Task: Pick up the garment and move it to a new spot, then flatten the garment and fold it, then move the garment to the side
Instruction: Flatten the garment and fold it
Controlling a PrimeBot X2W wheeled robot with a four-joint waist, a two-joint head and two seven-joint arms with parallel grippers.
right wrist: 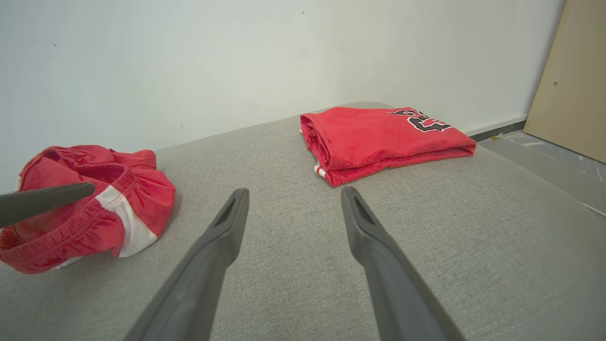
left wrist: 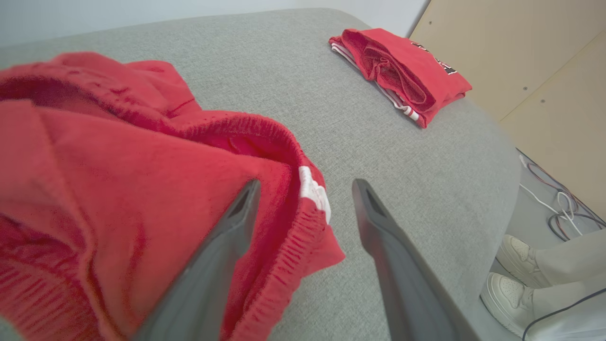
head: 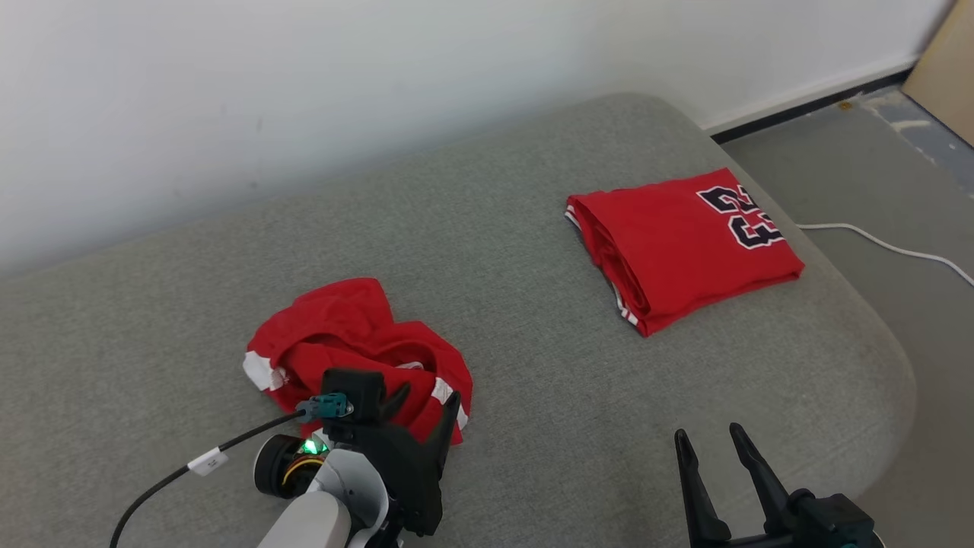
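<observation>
Holding it all: the grey cushion (head: pixel 494 289). You've got it running from the near edge back to the white wall (head: pixel 304 76), w/ a rounded corner on the R.
Floor: grey floor (head: pixel 860 167) past that corner, w/ a wood board (head: pixel 947 76) at far R.
Shirt: the folded shirt (head: pixel 685 243) is red, number print up, flat on the cushion's far R part, well apart from both grippers.
Shorts: the red shorts (head: pixel 342 327), white trim, lie crumpled in a heap on the near L part of the cushion, right ahead of your L arm.
L hand: your left gripper (left wrist: pixel 307 182) is spread wide, nothing clamped. One finger is over the cloth, the other over bare cushion, w/ the white-patched hem btw them. Can't tell if it touches.
R hand: your right gripper (head: pixel 708 432) is spread wide too, empty, over bare cushion at near R.
Cord: white cord (head: pixel 875 240) on the floor.
Shoes: a person's pale shoes (left wrist: pixel 513 258) on the floor by the cushion's edge.
</observation>
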